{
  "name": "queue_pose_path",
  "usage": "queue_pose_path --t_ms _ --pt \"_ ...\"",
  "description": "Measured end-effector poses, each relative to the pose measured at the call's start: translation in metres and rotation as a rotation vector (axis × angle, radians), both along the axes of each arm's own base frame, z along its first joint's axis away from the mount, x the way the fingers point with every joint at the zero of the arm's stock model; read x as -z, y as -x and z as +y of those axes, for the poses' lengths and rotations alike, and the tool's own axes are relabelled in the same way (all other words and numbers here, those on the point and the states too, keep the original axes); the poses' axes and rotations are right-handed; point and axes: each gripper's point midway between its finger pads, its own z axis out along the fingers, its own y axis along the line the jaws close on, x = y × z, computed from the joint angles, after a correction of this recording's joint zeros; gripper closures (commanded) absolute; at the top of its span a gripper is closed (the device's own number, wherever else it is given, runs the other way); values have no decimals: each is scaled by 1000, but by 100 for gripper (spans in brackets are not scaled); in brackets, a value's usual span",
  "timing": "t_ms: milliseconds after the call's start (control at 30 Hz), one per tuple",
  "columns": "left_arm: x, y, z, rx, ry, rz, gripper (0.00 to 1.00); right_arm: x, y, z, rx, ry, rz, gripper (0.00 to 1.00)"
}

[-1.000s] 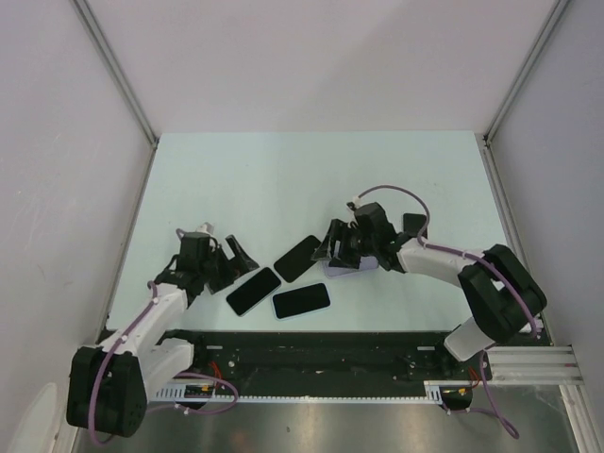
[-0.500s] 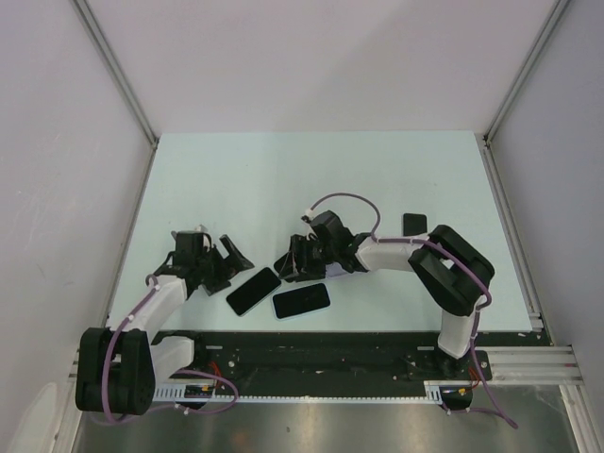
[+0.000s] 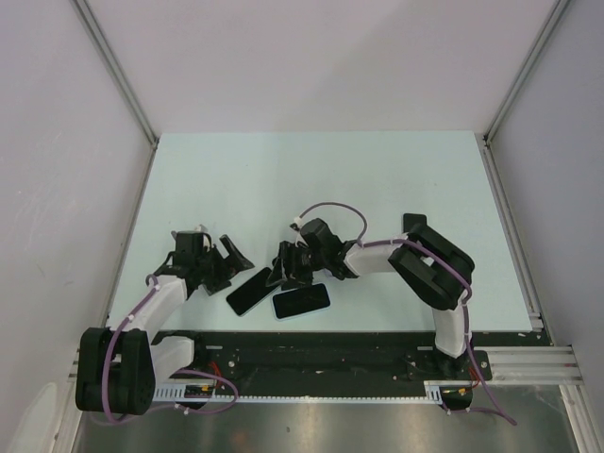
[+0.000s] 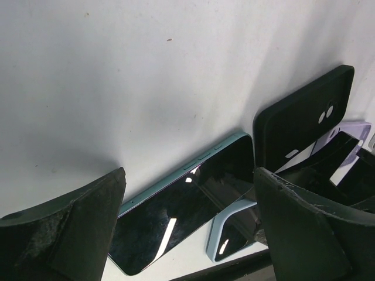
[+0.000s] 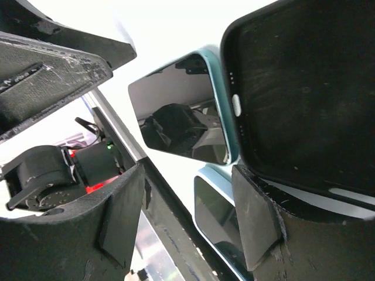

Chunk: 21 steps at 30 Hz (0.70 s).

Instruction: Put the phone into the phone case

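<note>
The teal-edged phone (image 4: 187,205) lies flat on the table (image 3: 283,179), right in front of the left gripper (image 3: 228,262). That gripper is spread wide, with nothing in it. The phone's long side slants away toward the black phone case (image 5: 304,88). The right gripper (image 5: 187,172) is at the case, fingers apart, gripping nothing that I can see. The phone is hard, shiny glass. The case looks dull and rubbery, with round corners.
</note>
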Motion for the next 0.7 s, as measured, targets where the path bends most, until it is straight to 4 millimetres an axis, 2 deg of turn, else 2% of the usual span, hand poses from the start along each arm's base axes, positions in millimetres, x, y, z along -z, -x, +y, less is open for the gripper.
queue_pose_path --t_ms 200,533,700 --pt "0 0 -2 4 12 -10 5 -2 -3 17 40 -74 53 35" --pt "-2 6 -7 -9 66 -46 5 -6 -25 44 78 -214 131 37" --pt "-5 7 -5 -65 93 -80 5 -5 -31 47 69 -238 150 39"
